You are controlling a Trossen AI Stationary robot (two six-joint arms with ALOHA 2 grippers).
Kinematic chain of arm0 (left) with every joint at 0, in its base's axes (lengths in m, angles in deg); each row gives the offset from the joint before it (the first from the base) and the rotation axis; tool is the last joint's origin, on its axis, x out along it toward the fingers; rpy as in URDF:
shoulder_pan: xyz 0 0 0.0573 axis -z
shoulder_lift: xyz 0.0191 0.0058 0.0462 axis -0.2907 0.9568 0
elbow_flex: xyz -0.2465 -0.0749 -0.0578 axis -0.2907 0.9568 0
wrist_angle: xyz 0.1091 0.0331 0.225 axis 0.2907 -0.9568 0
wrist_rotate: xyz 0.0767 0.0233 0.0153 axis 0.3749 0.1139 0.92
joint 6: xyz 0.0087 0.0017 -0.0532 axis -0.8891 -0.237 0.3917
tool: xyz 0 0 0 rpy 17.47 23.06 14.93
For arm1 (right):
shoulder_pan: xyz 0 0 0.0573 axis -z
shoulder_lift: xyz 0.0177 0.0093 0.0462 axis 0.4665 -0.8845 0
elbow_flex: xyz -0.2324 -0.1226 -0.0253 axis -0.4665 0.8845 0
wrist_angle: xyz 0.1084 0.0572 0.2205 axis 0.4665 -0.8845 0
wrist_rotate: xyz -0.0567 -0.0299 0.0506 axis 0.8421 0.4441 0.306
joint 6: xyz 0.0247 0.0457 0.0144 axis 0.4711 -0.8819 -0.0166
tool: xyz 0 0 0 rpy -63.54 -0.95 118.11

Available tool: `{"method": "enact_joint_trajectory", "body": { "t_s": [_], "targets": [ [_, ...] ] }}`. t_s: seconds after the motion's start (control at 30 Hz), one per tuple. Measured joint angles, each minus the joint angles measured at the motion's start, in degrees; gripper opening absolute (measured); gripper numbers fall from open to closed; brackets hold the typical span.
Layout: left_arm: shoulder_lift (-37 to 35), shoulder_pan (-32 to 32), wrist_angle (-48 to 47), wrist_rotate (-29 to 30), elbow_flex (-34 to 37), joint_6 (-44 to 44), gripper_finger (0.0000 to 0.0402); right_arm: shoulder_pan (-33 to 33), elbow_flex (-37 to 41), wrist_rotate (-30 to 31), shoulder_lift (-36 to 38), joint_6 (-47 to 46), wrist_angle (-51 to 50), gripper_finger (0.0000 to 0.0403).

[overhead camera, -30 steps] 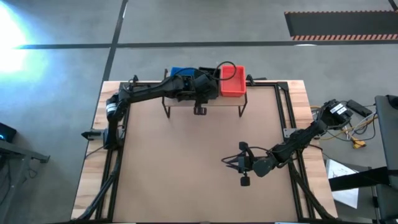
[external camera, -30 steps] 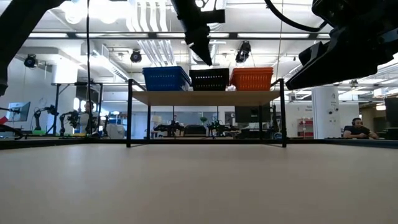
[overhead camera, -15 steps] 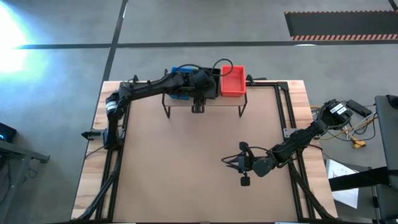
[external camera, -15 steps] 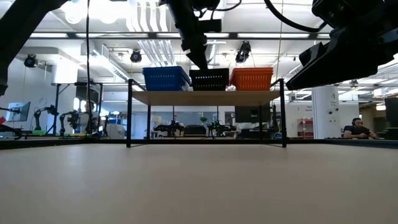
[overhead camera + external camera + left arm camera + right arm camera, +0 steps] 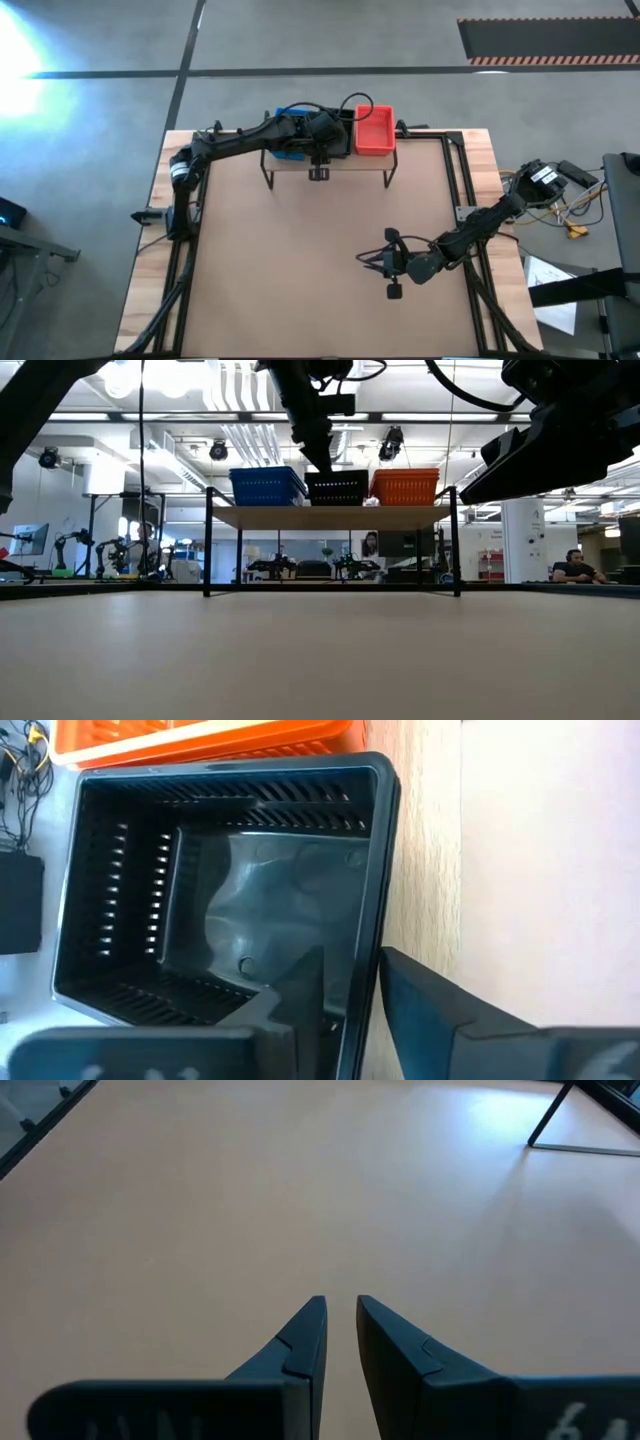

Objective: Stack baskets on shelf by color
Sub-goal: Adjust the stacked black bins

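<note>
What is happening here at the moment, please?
A two-armed robot is sorting baskets onto a small shelf. Three stand on it in a row: blue basket, black basket, orange basket. The left end effector is at the black basket, one finger inside its near wall and one outside. The right end effector waits low over the bare table, holding nothing.

Three baskets sit side by side on the shelf, which stands at the desk's far edge.
</note>
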Motion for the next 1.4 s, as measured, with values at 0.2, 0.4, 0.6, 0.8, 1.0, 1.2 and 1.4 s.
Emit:
{"method": "enact_joint_trajectory", "body": {
  "t_s": [0.2,0.4,0.6,0.8,1.0,1.2,1.4],
  "targets": [
    [0.0,0.1,0.0,-0.3,0.0,2.6,0.0064,0.0,0.0,0.0,0.0,0.0,0.0,0.0052],
    [0.0,0.3,0.0,-1.9,-0.1,5.8,0.0061,0.0,0.0,0.0,0.0,0.0,0.0,0.0052],
    [0.0,1.1,0.1,-2.0,-0.1,9.0,0.006,0.0,0.0,0.0,0.0,0.0,0.0,0.0052],
    [-0.4,1.2,0.0,-1.6,-0.1,13.3,0.006,0.0,0.0,0.0,0.0,0.0,0.0,0.0052],
    [-0.7,1.1,0.1,-1.4,-0.2,14.7,0.006,0.0,0.0,0.0,0.0,0.0,0.1,0.0052],
    [-0.7,0.6,0.1,-1.4,0.0,15.5,0.006,0.0,0.0,0.0,0.0,0.0,0.1,0.0052],
    [-0.6,0.1,0.1,-1.1,0.1,17.4,0.006,0.0,0.0,0.0,0.0,0.0,0.1,0.0052]
  ]
}}
